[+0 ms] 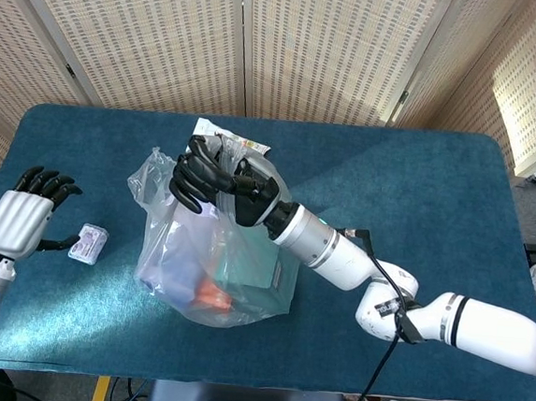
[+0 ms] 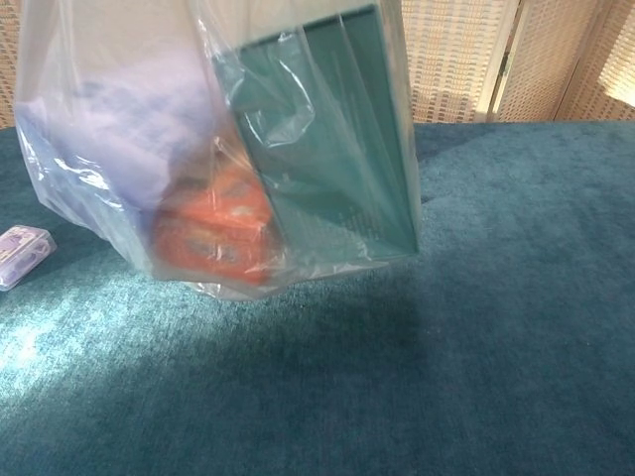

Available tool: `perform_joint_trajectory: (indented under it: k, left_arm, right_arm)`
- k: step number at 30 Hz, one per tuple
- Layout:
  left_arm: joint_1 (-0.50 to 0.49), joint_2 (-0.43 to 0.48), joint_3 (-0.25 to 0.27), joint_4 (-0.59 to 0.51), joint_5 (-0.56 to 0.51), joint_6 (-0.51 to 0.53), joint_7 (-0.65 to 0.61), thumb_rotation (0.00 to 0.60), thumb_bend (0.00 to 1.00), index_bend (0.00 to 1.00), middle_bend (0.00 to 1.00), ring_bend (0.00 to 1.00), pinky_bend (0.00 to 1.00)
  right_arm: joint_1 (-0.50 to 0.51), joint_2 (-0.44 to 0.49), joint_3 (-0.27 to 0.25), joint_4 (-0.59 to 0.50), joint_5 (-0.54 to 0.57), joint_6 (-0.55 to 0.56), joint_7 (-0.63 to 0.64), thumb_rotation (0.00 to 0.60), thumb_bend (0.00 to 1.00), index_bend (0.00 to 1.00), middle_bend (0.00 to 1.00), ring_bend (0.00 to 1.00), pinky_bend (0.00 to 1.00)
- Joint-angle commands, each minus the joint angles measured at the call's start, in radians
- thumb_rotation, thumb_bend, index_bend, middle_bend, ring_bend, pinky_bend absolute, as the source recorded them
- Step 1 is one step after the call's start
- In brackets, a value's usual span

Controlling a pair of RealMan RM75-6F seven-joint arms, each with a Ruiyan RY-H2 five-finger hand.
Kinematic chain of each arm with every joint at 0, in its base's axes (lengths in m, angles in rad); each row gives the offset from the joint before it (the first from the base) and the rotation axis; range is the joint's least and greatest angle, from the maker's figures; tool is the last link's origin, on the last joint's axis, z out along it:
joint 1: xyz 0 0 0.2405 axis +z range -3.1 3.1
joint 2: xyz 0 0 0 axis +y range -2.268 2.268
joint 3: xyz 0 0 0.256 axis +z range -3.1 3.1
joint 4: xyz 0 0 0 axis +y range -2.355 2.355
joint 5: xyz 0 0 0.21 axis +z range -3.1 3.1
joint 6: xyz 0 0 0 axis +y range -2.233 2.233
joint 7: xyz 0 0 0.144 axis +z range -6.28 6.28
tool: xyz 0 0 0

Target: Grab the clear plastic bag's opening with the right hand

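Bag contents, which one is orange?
The small orange packet low in the bag, between the purple item and the teal box.

1. Clear bag (image 1: pixel 214 261), with teal box (image 2: pixel 342 139), orange pack (image 2: pixel 213 233), lilac item (image 2: pixel 114 129) inside.
2. Teal-blue table (image 1: pixel 419 195).
3. Black-fingered right hand (image 1: pixel 221 182); white-backed, black-fingered left hand (image 1: pixel 25 212).
4. Pale lilac packet (image 1: pixel 88 242).
5. Beige lattice screens (image 1: pixel 170 32).

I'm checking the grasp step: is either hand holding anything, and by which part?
The right hand grips the clear plastic bag by its gathered top opening. The left hand holds nothing.
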Motion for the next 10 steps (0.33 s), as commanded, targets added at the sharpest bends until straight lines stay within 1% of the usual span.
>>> perform_joint_trajectory:
  k: [1,4,10]
  left_arm:
    - [0.037,-0.037,0.024,-0.001,0.004,0.045,0.037,0.600,0.10,0.28,0.22,0.14,0.07]
    - [0.071,-0.074,0.040,0.005,0.015,0.085,0.040,0.600,0.10,0.28,0.22,0.14,0.07]
    - [0.116,-0.116,0.066,0.029,0.034,0.128,0.072,0.600,0.10,0.28,0.22,0.14,0.07]
  right_arm:
    - [-0.006,0.011,0.000,-0.010,-0.003,0.007,0.001,0.600,0.45,0.80,0.83,0.77,0.77]
    - [-0.011,0.022,-0.001,-0.019,-0.006,0.013,0.002,0.600,0.45,0.80,0.83,0.77,0.77]
    - [-0.018,0.038,-0.004,-0.034,-0.012,0.025,0.003,0.600,0.45,0.80,0.83,0.77,0.77]
